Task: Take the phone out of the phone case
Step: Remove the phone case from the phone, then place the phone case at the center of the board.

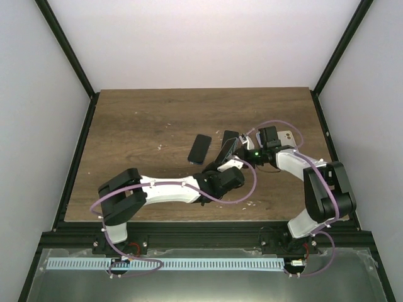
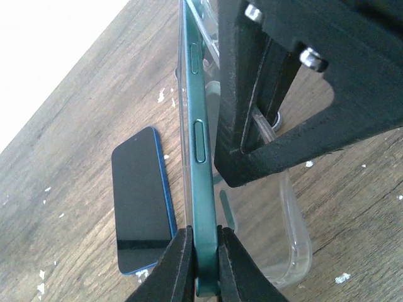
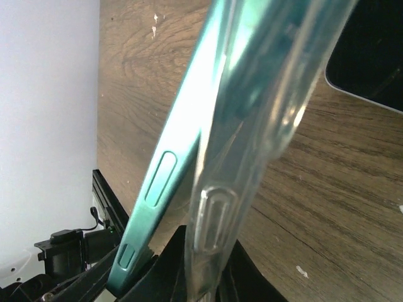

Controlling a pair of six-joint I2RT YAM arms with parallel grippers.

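Note:
A dark green phone stands on edge, partly peeled out of a clear soft case. My left gripper is shut on the phone's lower edge. My right gripper is shut on the clear case, which splays away from the green phone at the near end. In the top view both grippers meet at mid table, left and right, with the phone and case between them. The right gripper's black body fills the left wrist view's upper right.
A blue-edged phone lies screen up to the left of the grippers; it also shows in the left wrist view. Another phone lies behind the held phone, its dark corner in the right wrist view. White specks dot the wood.

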